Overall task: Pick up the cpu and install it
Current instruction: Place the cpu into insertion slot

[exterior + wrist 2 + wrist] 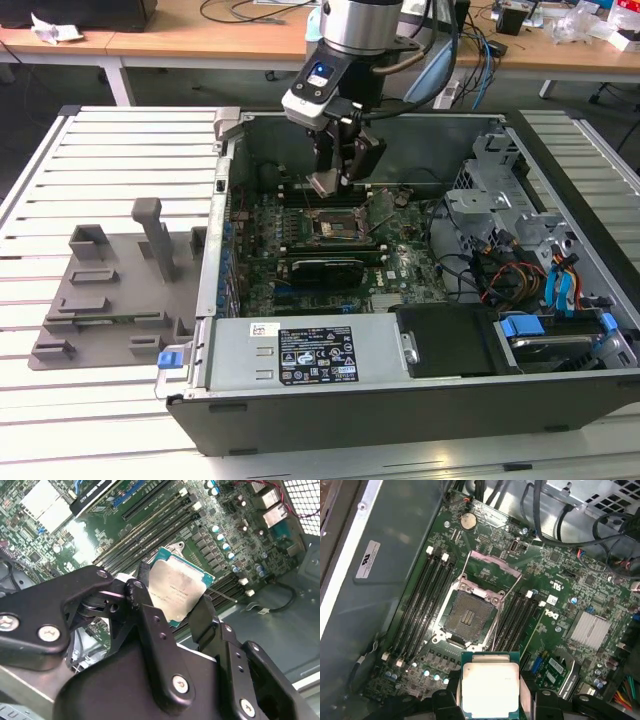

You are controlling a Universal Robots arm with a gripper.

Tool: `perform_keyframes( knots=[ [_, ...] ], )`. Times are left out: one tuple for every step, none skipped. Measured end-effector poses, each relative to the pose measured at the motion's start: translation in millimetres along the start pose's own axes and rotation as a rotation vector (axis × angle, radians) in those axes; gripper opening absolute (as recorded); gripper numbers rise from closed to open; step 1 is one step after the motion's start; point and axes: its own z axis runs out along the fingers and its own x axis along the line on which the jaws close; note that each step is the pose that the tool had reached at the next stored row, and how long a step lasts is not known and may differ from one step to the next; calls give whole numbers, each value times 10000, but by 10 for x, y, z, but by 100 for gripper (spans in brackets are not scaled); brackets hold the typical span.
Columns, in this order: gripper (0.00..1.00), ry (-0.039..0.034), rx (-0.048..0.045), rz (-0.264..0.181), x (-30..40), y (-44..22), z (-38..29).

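In the exterior view the claw point(334, 178) hung inside the open computer case point(560, 400), clamped on the cpu point(324, 184). The chip seemed tilted in the air just above the socket point(331, 226) on the motherboard point(400, 270), not touching it. The grey tray point(105, 290) lay on the slatted tabletop point(120, 140) to the exterior view's left of the case, well apart from the work. I took the step in hand to be the carry to the socket, with the pick-up done and the install not yet done. The second wrist view showed the grip that the exterior view left vague: the black fingers point(150, 625) pinched the chip by two opposite edges, its silver-grey top and green rim plain against the memory slots point(150, 505) behind. The first wrist view gave what neither other did: the socket open, its metal frame point(492, 565) swung up and back, the contact field bare. Whether the cpu stood squarely over it I couldn't tell. Seating it would, to my mind, call for levelling the chip, squaring its edges with the socket and lowering it straight and gently, since those contacts look easy to bend.
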Motion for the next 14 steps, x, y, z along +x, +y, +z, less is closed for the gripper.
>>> perform_keyframes(
  knots=[
    [55,7,9,155,0,0,0],
    [55,13,19,307,0,0,1],
    [55,23,32,537,0,0,2],
    [55,34,41,717,0,0,2],
    [55,48,52,931,0,0,3],
    [55,61,61,1106,0,1,4],
    [55,71,69,1260,0,1,4],
    [55,83,77,1427,0,0,4],
    [55,96,85,1603,0,1,5],
    [55,110,97,1816,0,1,5],
    [55,122,104,1985,0,1,6],
    [55,130,111,2096,0,1,6],
    [55,139,117,2233,0,1,7],
    [55,149,124,2364,0,1,7]
  ],
)
